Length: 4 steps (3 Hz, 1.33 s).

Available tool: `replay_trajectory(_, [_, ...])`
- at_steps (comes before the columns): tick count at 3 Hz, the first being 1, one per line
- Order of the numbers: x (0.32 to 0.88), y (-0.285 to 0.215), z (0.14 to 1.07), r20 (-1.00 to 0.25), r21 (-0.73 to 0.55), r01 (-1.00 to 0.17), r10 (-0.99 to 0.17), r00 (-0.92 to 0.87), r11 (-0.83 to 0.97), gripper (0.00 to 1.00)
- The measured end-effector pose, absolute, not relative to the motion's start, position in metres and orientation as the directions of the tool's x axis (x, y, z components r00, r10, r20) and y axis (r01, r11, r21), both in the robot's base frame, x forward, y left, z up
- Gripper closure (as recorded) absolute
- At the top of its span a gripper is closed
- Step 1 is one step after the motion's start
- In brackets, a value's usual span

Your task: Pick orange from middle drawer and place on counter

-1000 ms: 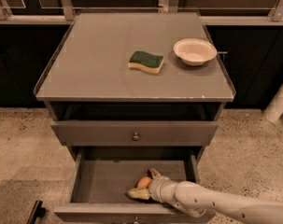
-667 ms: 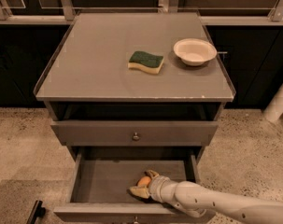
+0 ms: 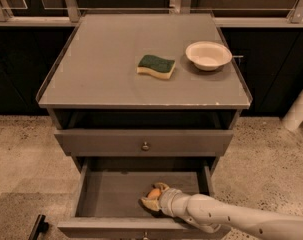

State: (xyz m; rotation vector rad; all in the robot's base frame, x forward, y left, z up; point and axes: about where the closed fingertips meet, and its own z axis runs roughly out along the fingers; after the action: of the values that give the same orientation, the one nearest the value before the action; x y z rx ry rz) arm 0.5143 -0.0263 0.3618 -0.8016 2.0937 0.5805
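The orange (image 3: 154,193) lies on the floor of the open middle drawer (image 3: 111,194), toward its right front. My gripper (image 3: 152,196) reaches into the drawer from the lower right on a white arm (image 3: 231,218), and its tan fingers (image 3: 161,187) sit around the orange, one above and one below it. The orange rests low in the drawer. The grey counter (image 3: 106,64) is above, its front edge worn.
A green-and-yellow sponge (image 3: 156,66) and a white bowl (image 3: 208,55) sit on the counter's right half. The upper drawer front with a round knob (image 3: 145,146) is closed just above the open drawer. Speckled floor surrounds the cabinet; dark cabinets stand behind.
My gripper has stayed in about the same place and closed in around the orange. The orange stays in the same spot on the drawer floor.
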Motion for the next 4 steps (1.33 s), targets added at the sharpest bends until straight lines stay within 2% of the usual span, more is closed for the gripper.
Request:
replay_trajectory(1, [0.515, -0.026, 0.365, -0.811, 0.13, -0.72, -0.344, -0.473, 0.681, 1.0])
replay_trajectory(3, [0.53, -0.11, 0.461, -0.828, 0.078, -0.753, -0.378, -0.414, 0.653, 1.0])
replay_trajectory(4, [0.516, -0.17, 0.509, -0.833, 0.107, -0.734, -0.343, -0.435, 0.671, 1.0])
